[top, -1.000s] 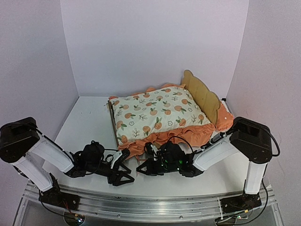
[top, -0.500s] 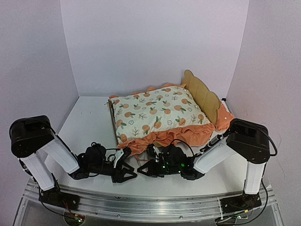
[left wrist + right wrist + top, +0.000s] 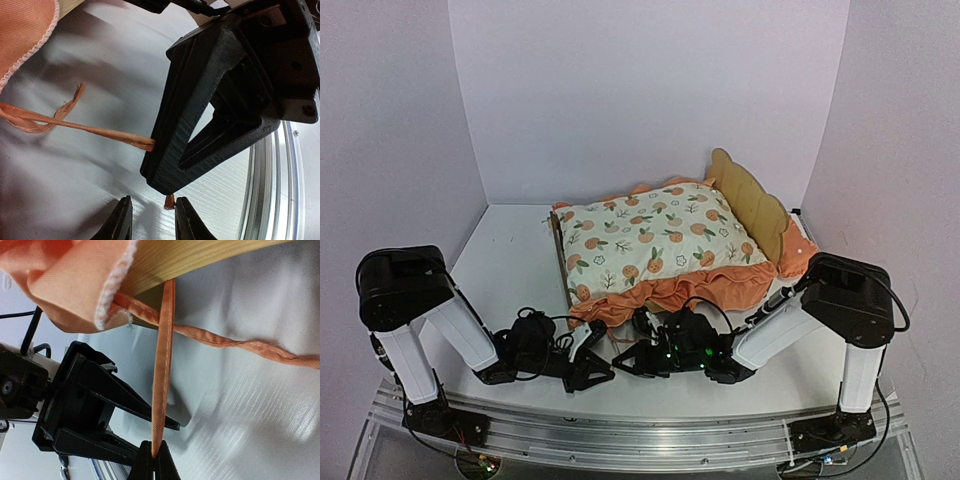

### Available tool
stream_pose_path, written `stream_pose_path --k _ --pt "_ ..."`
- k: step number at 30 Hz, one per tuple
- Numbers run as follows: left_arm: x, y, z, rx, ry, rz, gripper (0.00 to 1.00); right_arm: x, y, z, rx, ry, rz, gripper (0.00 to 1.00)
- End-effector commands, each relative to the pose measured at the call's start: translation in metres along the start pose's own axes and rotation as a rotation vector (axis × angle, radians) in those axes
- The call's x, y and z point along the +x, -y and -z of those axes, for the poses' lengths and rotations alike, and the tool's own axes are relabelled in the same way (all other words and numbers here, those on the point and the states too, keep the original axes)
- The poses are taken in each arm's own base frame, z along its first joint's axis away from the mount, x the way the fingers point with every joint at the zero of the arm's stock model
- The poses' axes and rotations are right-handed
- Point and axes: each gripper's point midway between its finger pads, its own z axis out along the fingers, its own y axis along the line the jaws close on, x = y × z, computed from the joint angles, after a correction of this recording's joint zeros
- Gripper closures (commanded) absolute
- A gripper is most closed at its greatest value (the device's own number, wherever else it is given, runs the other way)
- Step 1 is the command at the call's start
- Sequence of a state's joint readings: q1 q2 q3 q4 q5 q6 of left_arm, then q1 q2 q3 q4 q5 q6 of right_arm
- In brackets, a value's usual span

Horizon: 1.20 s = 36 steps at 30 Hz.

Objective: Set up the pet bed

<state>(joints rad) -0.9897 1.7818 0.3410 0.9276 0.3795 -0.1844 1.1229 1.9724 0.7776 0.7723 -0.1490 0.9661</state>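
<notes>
Right hand pinches tie; pet bed lies crosswise, head end right.

— What sort of place do you work in?
— A lab test cell: blank pale walls box in my white table, and an aluminium rail edges its near side.

Left arm and right arm: white tube links, bulky black joints, looping black cables. Left pincer and right pincer are finely ribbed black plastic.
</notes>
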Motion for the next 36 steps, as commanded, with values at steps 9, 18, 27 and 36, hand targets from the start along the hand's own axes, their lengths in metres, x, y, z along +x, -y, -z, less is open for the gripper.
stream_pose_path --k 9,18,27,36 --pt "-0.020 -0.001 -0.013 0.001 0.052 -0.001 0.75 -0.005 -0.023 0.007 -0.070 0.025 0.024 1.00" --pt "-0.016 -0.009 -0.009 -0.061 0.020 0.005 1.00 0.000 -0.011 0.008 -0.027 0.006 0.035 0.83" --pt "0.004 -0.022 0.009 -0.175 -0.134 0.027 1.00 0.000 0.018 0.052 0.272 -0.124 0.631 0.53" --pt "-0.004 -0.030 0.018 -0.239 -0.104 -0.021 1.00 -0.037 0.055 0.025 0.430 -0.163 1.024 0.49"
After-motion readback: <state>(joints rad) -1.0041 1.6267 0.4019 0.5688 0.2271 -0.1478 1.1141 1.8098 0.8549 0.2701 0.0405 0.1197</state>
